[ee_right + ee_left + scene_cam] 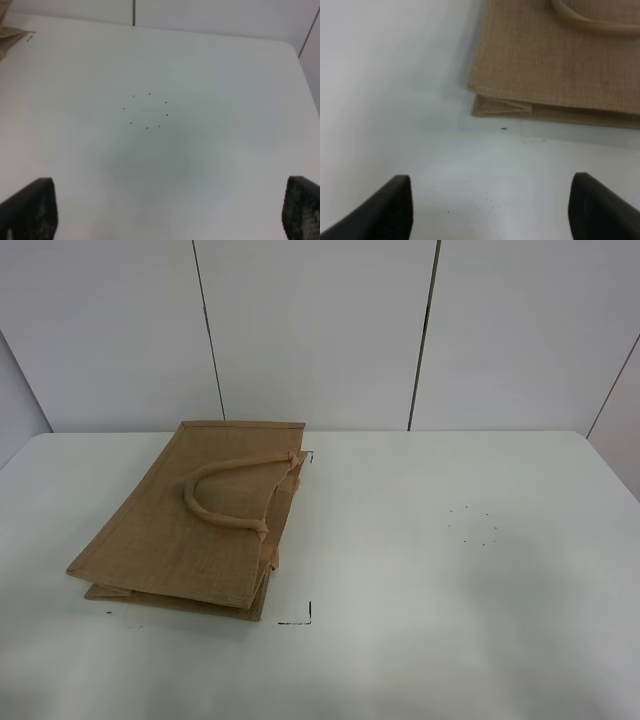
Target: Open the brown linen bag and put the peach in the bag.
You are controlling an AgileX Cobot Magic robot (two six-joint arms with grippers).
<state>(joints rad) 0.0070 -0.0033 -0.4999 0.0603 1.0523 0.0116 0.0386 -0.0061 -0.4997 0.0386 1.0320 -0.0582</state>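
Note:
The brown linen bag (200, 530) lies flat on the left half of the white table (450, 580), its light-tan loop handle (225, 495) resting on top. In the left wrist view the bag's corner (555, 65) with a folded side gusset lies beyond my left gripper (490, 210), which is open and empty above bare table. My right gripper (170, 210) is open and empty short of a ring of small black dots (146, 111) on the table. A scrap of the bag (7, 32) shows at that view's edge. The peach is out of view. No gripper shows in the exterior high view.
Black corner marks (300, 618) sit on the table beside the bag's open end. The dot ring (472, 525) lies on the right half. A white panelled wall (320, 330) stands behind the table's far edge.

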